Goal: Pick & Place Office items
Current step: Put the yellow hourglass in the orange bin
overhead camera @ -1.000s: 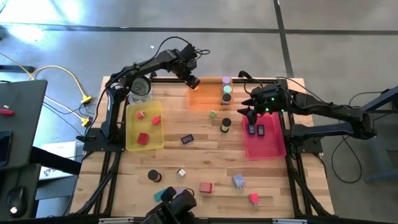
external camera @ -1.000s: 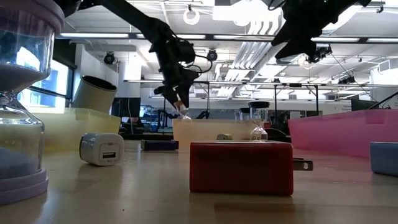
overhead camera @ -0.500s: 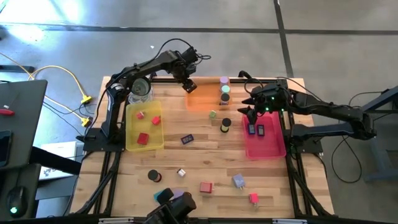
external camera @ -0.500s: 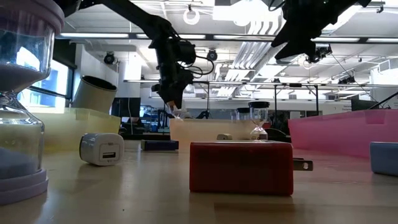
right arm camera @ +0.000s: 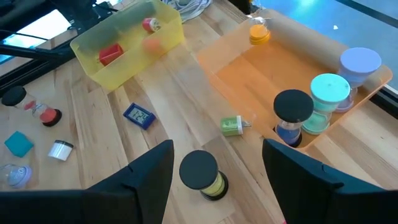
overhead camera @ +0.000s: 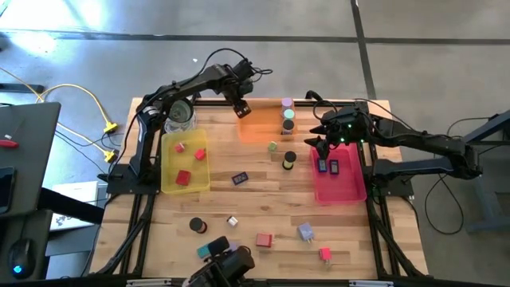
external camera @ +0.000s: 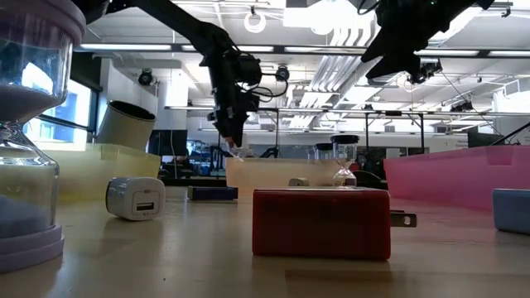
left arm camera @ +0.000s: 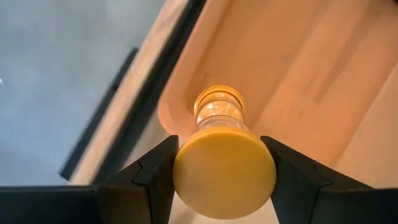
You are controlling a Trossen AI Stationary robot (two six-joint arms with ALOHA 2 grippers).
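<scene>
My left gripper (overhead camera: 241,108) is over the far-left corner of the translucent orange tray (overhead camera: 263,129), shut on a small hourglass with orange caps (left arm camera: 224,171). In the right wrist view that hourglass (right arm camera: 259,32) shows at the tray's far corner. My right gripper (overhead camera: 321,143) hovers open above the far end of the pink tray (overhead camera: 341,187), touching nothing. Below it a black-capped cylinder (right arm camera: 202,171) stands on the wood. Black (right arm camera: 292,112), teal (right arm camera: 329,93) and lavender (right arm camera: 360,65) capped cylinders stand in the orange tray. My left gripper pinches the hourglass by its upper orange cap (left arm camera: 186,174) between the two fingers (left arm camera: 155,180), coming from above and pointing down. The hourglass hangs upright below the fingers, its glass body (left arm camera: 219,112) reaching into the tray's corner. Whether its lower end touches the tray floor, I cannot tell.
The yellow tray (overhead camera: 171,179) holds red blocks, with the glass jar (overhead camera: 179,115) behind it. Two dark-blue pieces lie in the pink tray. Loose on the wood are a dark-blue block (overhead camera: 240,178), a green piece (overhead camera: 272,146), a red block (overhead camera: 264,239) and several more near the near edge.
My left gripper has carried the orange hourglass a short way toward the table's left, along the far side of the orange tray to its far-left corner, staying shut on it. The right arm has kept still.
</scene>
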